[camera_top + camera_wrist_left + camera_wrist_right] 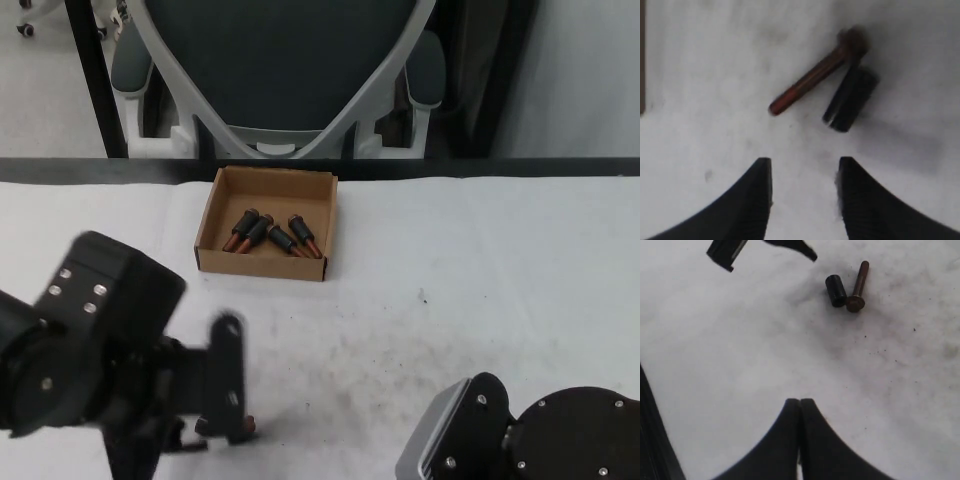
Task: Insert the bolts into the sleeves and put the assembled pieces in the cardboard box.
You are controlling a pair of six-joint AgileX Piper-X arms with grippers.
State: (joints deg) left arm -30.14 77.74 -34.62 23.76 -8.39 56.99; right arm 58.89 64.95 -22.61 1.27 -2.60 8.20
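High view: cardboard box (262, 266) holds four assembled pieces (281, 240) lying side by side.

The bench (520, 250) I worked at had a white top, scuffed with grey smudges and a few dark specks (423, 297). A black rail (480, 168) ran along its far edge. Just behind that rail stood an office chair (280, 60) with dark grey upholstery, a pale frame (275, 148) and dark padded armrests (428, 70). A black upright post (85, 75) rose to the left of it, and another dark upright (495, 70) to the right. The floor (40, 100) beyond was pale and evenly lit. Castors of another chair (25, 28) showed at the far left corner.
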